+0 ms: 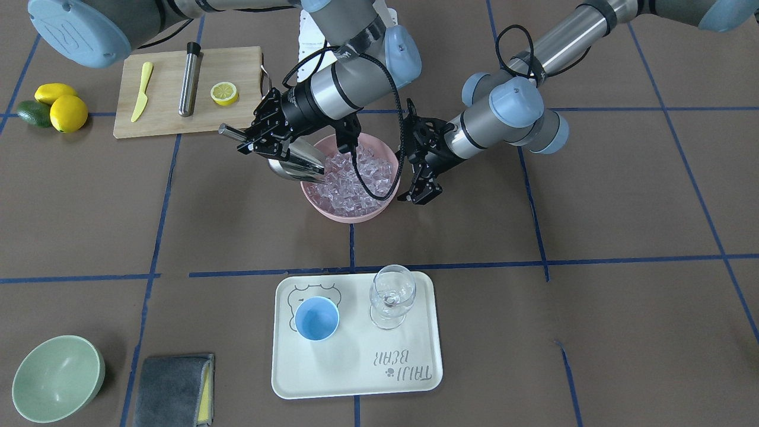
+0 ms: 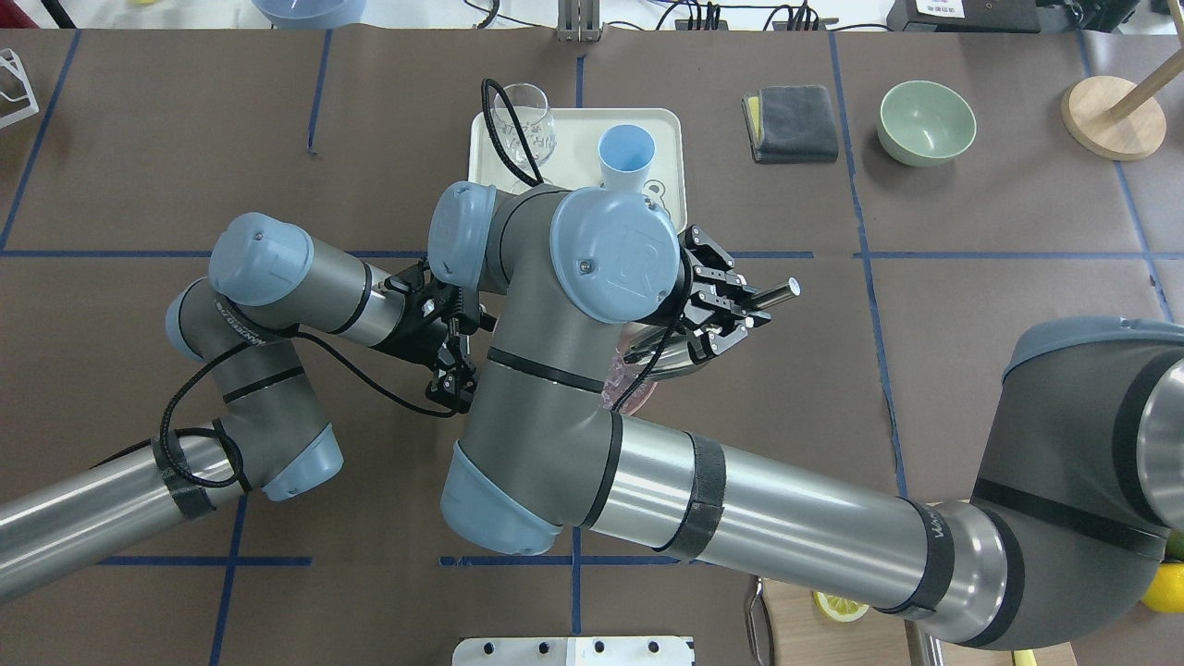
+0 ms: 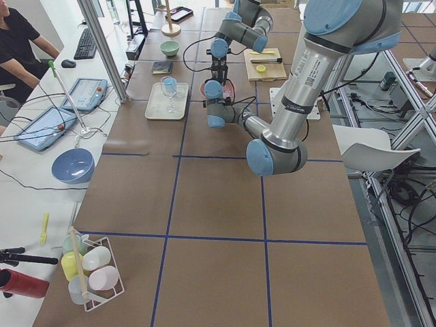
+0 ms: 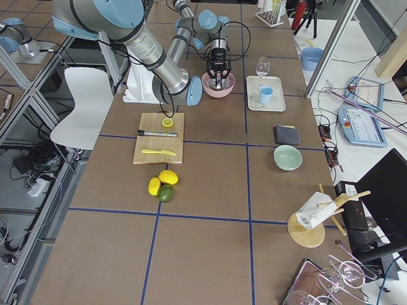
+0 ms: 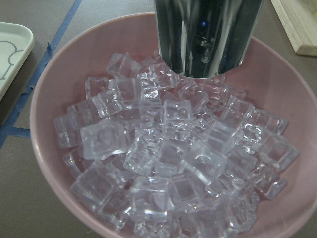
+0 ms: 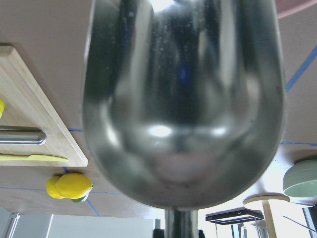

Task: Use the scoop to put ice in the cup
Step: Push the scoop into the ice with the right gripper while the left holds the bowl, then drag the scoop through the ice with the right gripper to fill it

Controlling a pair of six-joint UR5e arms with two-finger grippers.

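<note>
A: What does the right pincer (image 1: 256, 135) have hold of?

B: It is clamped on the thin rod handle of the scoop (image 1: 296, 163), a shiny steel piece with a deep, rounded trough. The right arm reaches in from above with its wrist slanting down. The trough slants down over the rim of the pink bowl (image 1: 350, 217), its mouth at the ice (image 1: 356, 178) nearest that rim.

A: And the ice itself?

B: Clear, glassy cubes, too many to count, are heaped in that one smooth, round bowl near the middle of the brown table (image 1: 622, 207).

A: The other arm?

B: It is bent sharply at the elbow, on the side of the bowl opposite the scoop. The left pincer (image 1: 410, 155) sits just beside the rim, fingers spread wide with nothing between them.

A: Where is the cup (image 1: 316, 318)?

B: One light-blue, opaque cup without a handle stands upright on a cream tray (image 1: 356, 379) with rounded corners. It is well apart from the bowl and beside one clear stemmed wine glass (image 1: 391, 296).
</note>
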